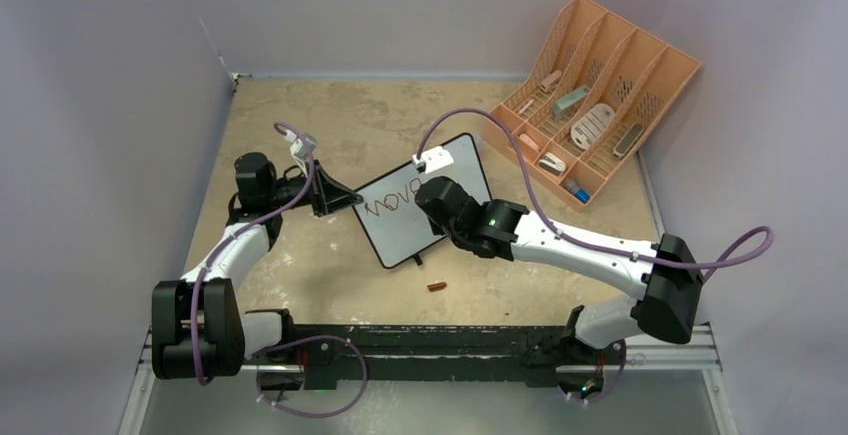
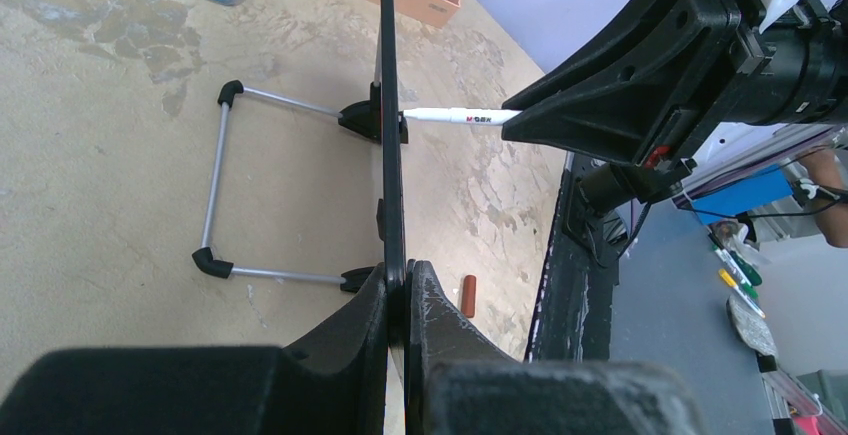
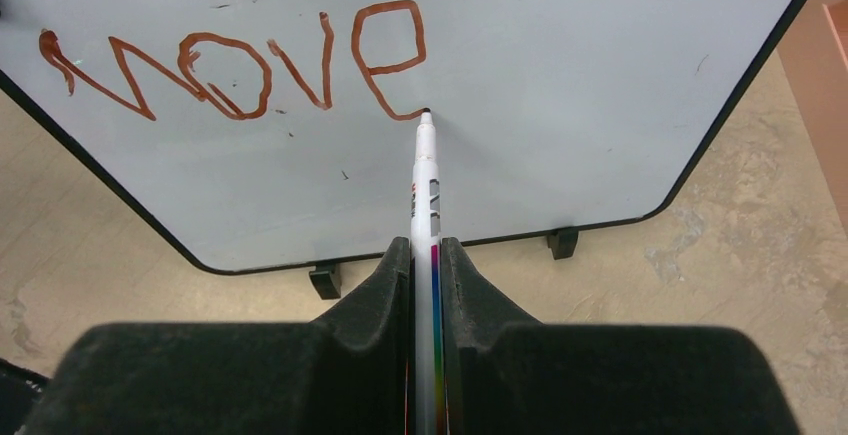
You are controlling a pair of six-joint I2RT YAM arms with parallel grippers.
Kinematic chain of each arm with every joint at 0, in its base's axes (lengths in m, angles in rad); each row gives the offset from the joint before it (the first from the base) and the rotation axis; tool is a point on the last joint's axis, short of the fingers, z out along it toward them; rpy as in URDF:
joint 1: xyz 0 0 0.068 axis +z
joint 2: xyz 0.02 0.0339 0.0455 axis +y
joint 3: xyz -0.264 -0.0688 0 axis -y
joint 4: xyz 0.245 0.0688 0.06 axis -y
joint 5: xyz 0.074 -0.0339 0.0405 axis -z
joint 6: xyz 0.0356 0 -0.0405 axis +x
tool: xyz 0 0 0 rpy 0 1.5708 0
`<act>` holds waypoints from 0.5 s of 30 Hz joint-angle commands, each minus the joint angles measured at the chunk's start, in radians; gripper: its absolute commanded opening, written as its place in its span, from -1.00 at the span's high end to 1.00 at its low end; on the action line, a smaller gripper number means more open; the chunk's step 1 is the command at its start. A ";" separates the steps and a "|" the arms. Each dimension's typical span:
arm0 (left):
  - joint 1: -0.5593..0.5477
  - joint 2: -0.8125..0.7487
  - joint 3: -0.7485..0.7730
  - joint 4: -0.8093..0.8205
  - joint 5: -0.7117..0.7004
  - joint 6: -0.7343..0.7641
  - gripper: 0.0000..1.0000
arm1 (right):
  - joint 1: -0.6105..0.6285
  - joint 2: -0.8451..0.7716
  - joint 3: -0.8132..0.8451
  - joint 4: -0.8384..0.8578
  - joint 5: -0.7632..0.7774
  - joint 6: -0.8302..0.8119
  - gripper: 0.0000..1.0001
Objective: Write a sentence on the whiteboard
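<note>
Black-framed whiteboard (image 2: 388, 65), edge tight within the left hand (image 2: 403, 277)

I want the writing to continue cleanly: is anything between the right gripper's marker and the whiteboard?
Nothing visible. The marker has its tip touching the whiteboard at the end of the red writing; the left gripper clamps the board's edge, off to the side.

1. Pale lavender-grey walls (image 1: 400, 15) close in the table on its far, left and right sides.
2. The tabletop (image 1: 330, 125) is beige, mottled with darker stains.
3. A peach slotted organizer (image 1: 600, 35) leans in the far right corner.
4. Grey-blue floor (image 2: 670, 335) lies past the near edge.
5. The light is soft and even.
</note>
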 commanded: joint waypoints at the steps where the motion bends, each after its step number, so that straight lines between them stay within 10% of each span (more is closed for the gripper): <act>1: -0.011 0.000 0.025 -0.012 0.029 0.053 1.00 | -0.007 -0.016 0.006 0.032 0.063 0.018 1.00; 15: -0.011 0.003 0.034 -0.028 0.021 0.061 1.00 | -0.012 -0.114 -0.003 0.035 0.012 -0.026 1.00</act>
